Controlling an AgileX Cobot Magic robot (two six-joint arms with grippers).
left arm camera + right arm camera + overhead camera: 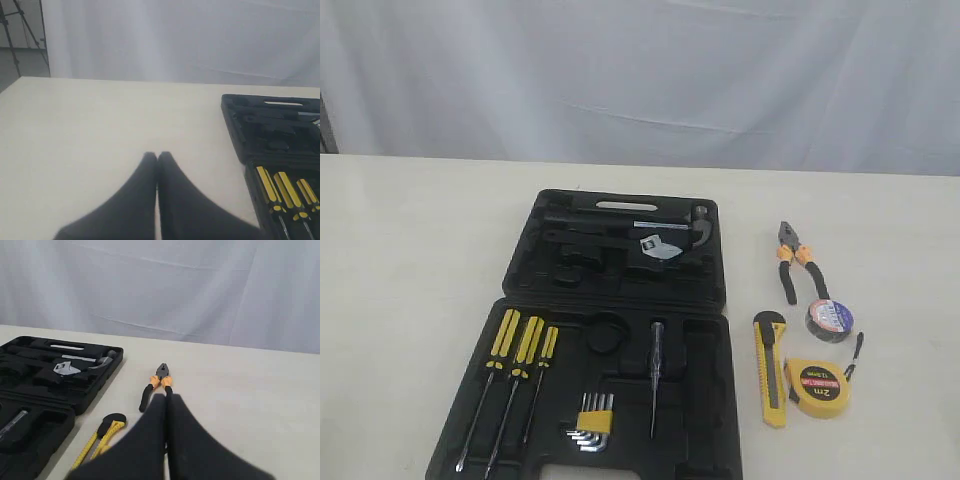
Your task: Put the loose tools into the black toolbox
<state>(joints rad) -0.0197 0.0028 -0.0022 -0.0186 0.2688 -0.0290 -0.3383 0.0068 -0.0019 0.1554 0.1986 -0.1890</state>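
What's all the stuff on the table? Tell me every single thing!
toolbox: one, black, open, mid-table
screwdrivers: three, yellow-black handles, toolbox's near half
thin screwdriver: one, grey, near half
hex key set: one, yellow clip, near half
hammer: one, black and silver, far half
wrench: one, silver, far half
pliers: one, orange handles, on the table right of the toolbox in the exterior view
tape roll: one, black, by the pliers' handles
utility knife: one, yellow-black, beside the toolbox
tape measure: one, yellow, beside the knife
table: one, cream
curtain: one, white, behind
left gripper: one, black, shut, above bare table
right gripper: one, black, shut, towards the pliers
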